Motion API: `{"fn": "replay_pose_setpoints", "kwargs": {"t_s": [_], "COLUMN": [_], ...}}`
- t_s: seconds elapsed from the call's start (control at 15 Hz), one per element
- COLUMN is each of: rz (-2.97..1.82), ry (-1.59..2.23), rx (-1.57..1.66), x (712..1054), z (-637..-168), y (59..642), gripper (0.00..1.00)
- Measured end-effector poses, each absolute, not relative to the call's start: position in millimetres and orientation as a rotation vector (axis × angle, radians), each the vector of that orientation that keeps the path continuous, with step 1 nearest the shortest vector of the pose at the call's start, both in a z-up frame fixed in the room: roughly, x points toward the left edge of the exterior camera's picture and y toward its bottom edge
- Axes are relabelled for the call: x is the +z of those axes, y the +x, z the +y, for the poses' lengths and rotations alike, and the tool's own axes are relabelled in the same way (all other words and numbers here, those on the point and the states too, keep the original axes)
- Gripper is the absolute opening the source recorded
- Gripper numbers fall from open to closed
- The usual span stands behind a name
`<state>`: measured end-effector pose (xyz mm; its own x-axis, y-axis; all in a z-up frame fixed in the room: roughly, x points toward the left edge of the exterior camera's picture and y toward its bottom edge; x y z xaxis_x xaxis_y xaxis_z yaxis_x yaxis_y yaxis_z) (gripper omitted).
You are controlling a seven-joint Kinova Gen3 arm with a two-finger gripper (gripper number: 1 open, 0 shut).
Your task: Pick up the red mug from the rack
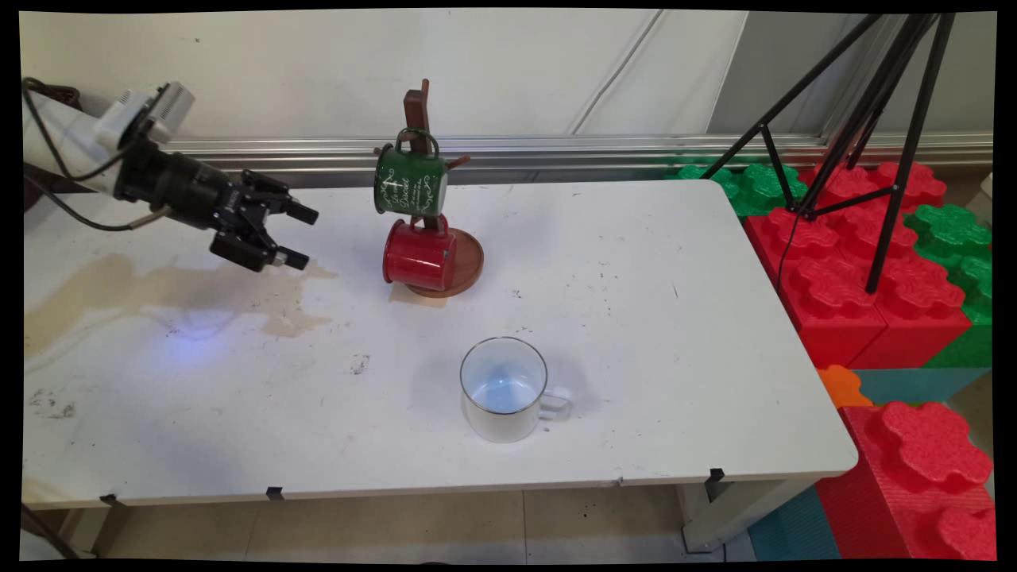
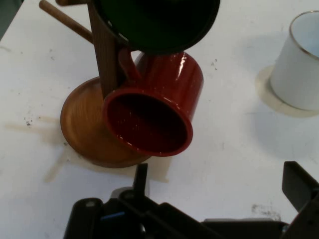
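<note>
- The hand (image 1: 295, 235) hangs over the surface (image 1: 636, 318) left of the mug tree (image 1: 419, 119), its two fingers spread apart with nothing between them, pointing toward the tree.
- Under the hand and left of the tree, a tan shadow (image 1: 159, 286) spreads across the surface.
- The tree stands on a round wooden base (image 1: 469, 266) toward the back of the surface, its dark post upright with pegs sticking out.
- A green mug (image 1: 411, 183) hangs by its handle on an upper peg, on the tree's left side.
- A red mug (image 1: 419, 254) hangs just below the green one, tilted, its lower side over the base; in the hand view its mouth (image 2: 147, 122) faces the hand, and it may be resting on the base, though that is hard to tell.
- A white mug (image 1: 504, 388) stands upright on the surface in front of the tree and a little right, well apart from it, handle to its right.
- Far right of the tree, off the surface, a black tripod (image 1: 874, 119) stands over red and green foam blocks (image 1: 858, 262).
</note>
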<state>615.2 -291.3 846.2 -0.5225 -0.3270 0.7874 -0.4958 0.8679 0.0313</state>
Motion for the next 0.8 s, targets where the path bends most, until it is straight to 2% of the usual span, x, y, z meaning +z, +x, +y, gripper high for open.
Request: {"fn": "replay_pose_setpoints", "kwargs": {"t_s": [0.8], "rz": [-2.133], "ry": [0.649], "rx": [0.195], "x": [799.9], "z": [-305.2], "y": [592.6], "gripper": [1.00]}}
